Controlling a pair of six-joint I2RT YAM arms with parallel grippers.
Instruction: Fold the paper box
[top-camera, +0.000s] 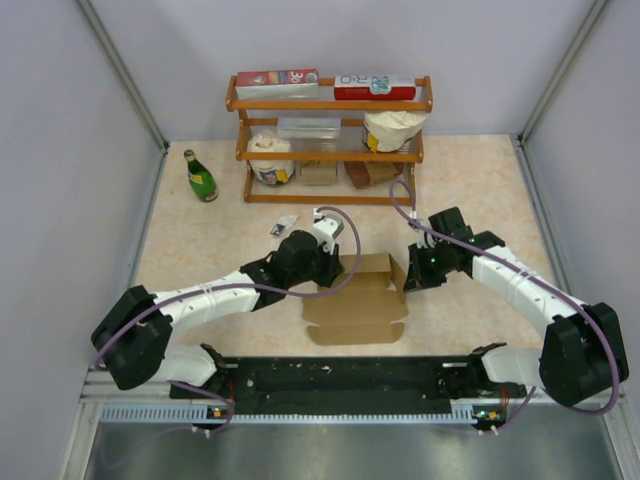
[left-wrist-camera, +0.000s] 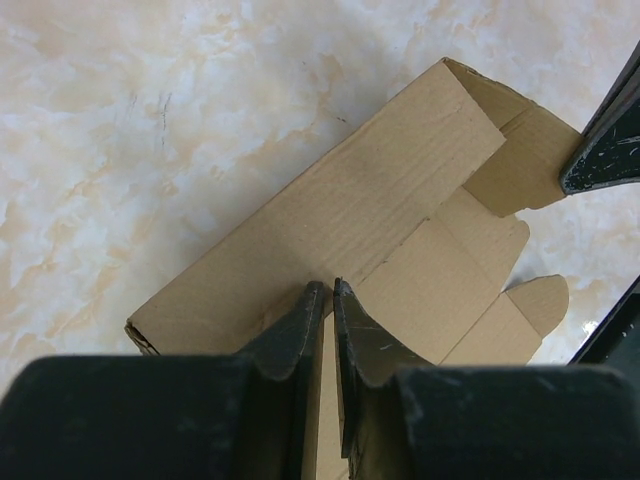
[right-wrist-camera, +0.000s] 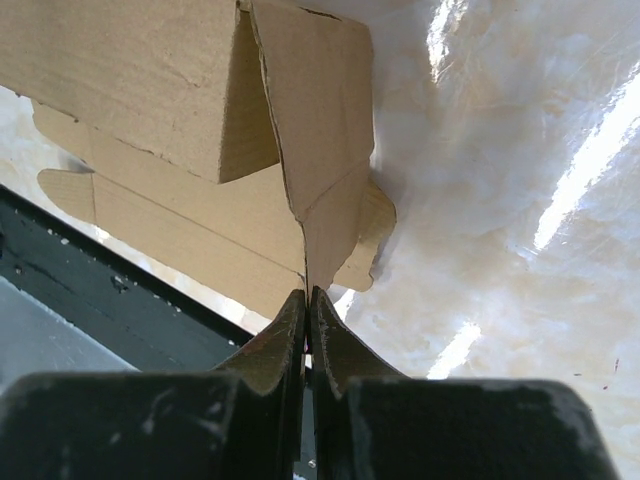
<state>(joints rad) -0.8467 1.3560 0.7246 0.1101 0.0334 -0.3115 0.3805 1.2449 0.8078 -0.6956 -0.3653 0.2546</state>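
The paper box (top-camera: 360, 300) — plain brown matte card, die-cut with rounded tabs — lies half-formed on the marbled counter (top-camera: 200, 240), in front of the wooden rack (top-camera: 330, 105). The left hand (left-wrist-camera: 328, 292) pinches a raised panel, likely steadying it; the right hand (right-wrist-camera: 306, 298) clamps an end flap upright.

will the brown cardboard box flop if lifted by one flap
Probably floppy at its creases: the paper box is a thin sheet with flaps standing at different angles. Likely light, since the right claw holds a flap by its thin edge.
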